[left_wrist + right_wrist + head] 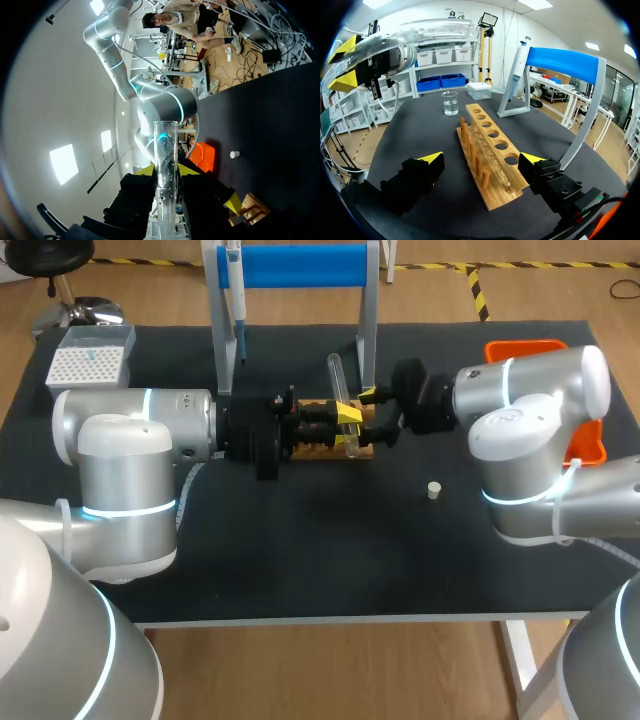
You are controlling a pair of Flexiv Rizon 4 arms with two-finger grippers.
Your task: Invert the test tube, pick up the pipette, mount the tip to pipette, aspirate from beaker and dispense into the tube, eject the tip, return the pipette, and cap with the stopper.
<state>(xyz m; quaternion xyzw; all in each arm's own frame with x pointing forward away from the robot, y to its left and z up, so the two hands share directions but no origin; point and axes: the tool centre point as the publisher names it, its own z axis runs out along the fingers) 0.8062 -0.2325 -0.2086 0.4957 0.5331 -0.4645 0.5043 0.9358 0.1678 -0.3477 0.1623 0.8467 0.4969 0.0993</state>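
Gripping: the left gripper (166,171) is clamping the test tube (165,150) from two sides with its yellow tips. It is carrying the tube in the air above the wooden rack (322,447), most likely to give it room to swing over.
Tilting: in the head view the tube is held nearly flat, which suggests the inversion is the step in hand.
Waiting: the right gripper (482,159) is hanging spread wide and empty. It is sitting low at the near end of the rack with a finger on either side, touching nothing that I can see. It is probably staying close to help with the tube.
Hanging: the pipette (519,56) is resting on the blue-topped stand (565,59) behind the rack, upright and easy to reach.
Standing: the beaker (450,103) is sitting beyond the rack's far end with clear liquid in it, ready for aspirating.
Lying: the stopper (433,490) is sitting on the black mat (330,550) well apart from the rack, on the right arm's side, out of the way until capping.
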